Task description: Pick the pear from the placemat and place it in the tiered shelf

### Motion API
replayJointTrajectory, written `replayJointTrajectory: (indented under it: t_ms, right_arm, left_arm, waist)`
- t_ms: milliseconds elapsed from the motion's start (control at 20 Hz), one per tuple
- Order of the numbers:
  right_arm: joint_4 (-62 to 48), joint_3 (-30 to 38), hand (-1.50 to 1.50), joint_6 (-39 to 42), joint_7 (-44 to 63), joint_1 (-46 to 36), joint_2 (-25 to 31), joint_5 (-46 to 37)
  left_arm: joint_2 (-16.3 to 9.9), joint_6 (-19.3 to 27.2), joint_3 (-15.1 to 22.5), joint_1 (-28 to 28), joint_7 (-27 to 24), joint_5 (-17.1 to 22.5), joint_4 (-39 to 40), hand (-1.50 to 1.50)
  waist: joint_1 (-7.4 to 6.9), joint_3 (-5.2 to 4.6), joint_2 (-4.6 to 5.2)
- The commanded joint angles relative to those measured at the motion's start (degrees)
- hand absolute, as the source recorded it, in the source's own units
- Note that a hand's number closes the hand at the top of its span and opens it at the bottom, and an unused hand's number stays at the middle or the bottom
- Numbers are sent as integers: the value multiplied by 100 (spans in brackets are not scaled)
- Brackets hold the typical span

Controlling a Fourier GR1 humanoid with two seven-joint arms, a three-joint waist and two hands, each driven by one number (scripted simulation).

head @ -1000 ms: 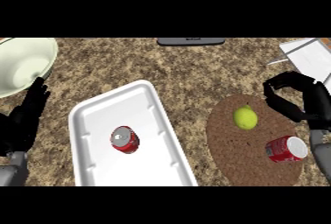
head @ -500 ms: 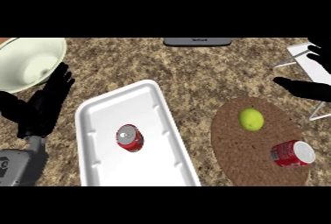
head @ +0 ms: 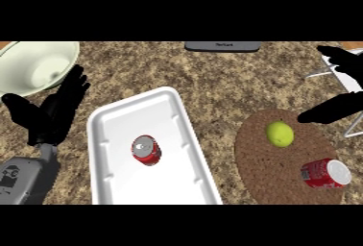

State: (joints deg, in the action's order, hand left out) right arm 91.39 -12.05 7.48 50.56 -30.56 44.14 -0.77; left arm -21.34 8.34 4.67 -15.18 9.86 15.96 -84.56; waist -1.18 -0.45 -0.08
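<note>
Scanning left to right: left hand [head: 53,113] sits at the left edge, fingers straight and spread, pointing up-frame. Open, holding nothing, resting. A pale bowl [head: 37,67] is in the upper left corner, just above those fingers. The white tray [head: 113,125] runs centre-left, tilted, with one red can [head: 146,150] standing in it.

Right of centre is the brown round placemat [head: 287,158]. The pear [head: 280,133] lies on its upper part, untouched, yellow-green. A second red can [head: 325,173] stands on the mat's lower right, well apart from the pear.

Right hand [head: 339,103] is at the right edge, upper half. Fingers extended, thumb splayed, nothing held. Lower fingertips reach over the mat's upper right rim, near the pear but not touching it. The white wire frame at far right edge is presumably the tiered shelf [head: 342,72]; mostly cut off.

Step, as I judge it: approach phase of the pick, no grasp yet. Next move calls for bringing the right hand left and down-frame over the pear, then closing round it without nudging the can.

Pear orientation: long axis runs roughly up-down in frame, slight tilt. Can't tell stem end from base. Rounded, so likely to roll if clipped sideways.
</note>
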Motion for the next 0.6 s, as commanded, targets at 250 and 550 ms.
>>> replayJointTrajectory:
  t_ms: [250, 550]
  right_arm:
    - [-381, -1710, -150, 1490, 2185, -1539, -270, -732]
    - [-1355, -2095, -150, 1355, 2361, -1780, -1149, -1024]
  left_arm:
    - [239, 24, 79, -511, 19, -76, 346, 0]
    - [-111, -327, -266, 5, -153, 106, 210, 0]
  waist:
    - [-109, 14, 59]
    - [-78, 28, 32]
